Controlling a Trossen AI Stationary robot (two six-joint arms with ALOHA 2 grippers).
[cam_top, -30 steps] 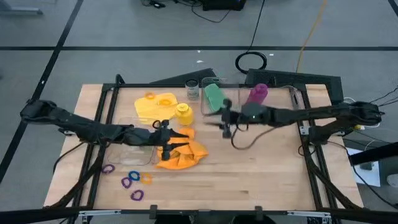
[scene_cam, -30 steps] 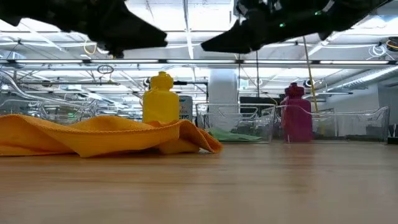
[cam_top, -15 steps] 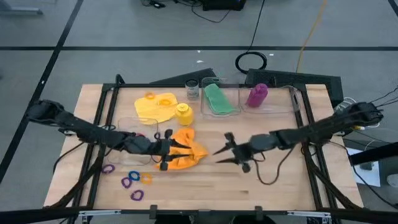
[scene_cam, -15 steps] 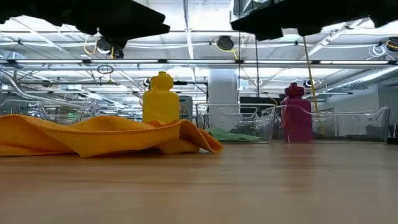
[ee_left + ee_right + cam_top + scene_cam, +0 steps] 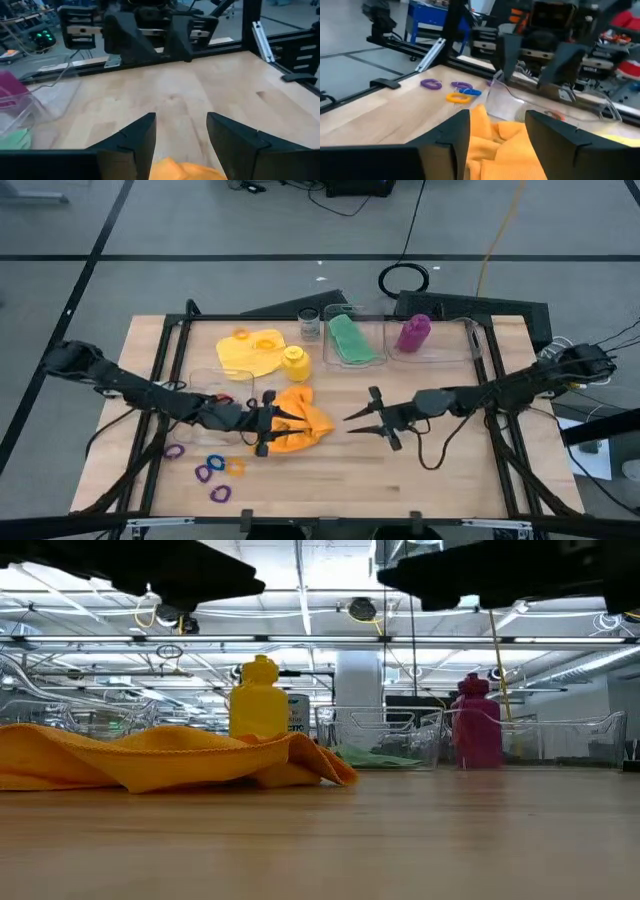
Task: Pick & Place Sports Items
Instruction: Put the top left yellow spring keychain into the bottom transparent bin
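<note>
So the orange cloth (image 5: 293, 428) was the thing in play here. It lay crumpled near the middle of the tabletop (image 5: 430, 490), just in front of the yellow bottle (image 5: 294, 362), with its long axis running roughly side to side.

The left claw (image 5: 270, 420) sat right over the cloth's left edge, fingers apart and nothing between them in its wrist view, only a bit of orange showing below the tips. Definitely the nearer arm. The right claw (image 5: 366, 420) hung out on the cloth's other side, close but clear of it, pointing at it, fingers spread about the same and also empty. So the cloth sat between the two claws, and my guess is whichever went next only needed a short drop or reach inward.

Counts, as far as I could tell:
- cloths: three. Orange one, a yellow cloth (image 5: 250, 350) spread flat at the back left, and a green cloth (image 5: 350, 338) already lying in a clear box (image 5: 330, 358).
- bottles: two. The yellow one, plus a purple bottle (image 5: 414, 332) standing in another clear box (image 5: 470, 345) at the back right.
- elastic rings (image 5: 212, 472): five loose near the front-left corner, mostly purple and blue with one orange. A couple more seemed to sit on the yellow cloth, hard to say.
- one small glass jar (image 5: 310, 325) beside the green cloth's box.
</note>
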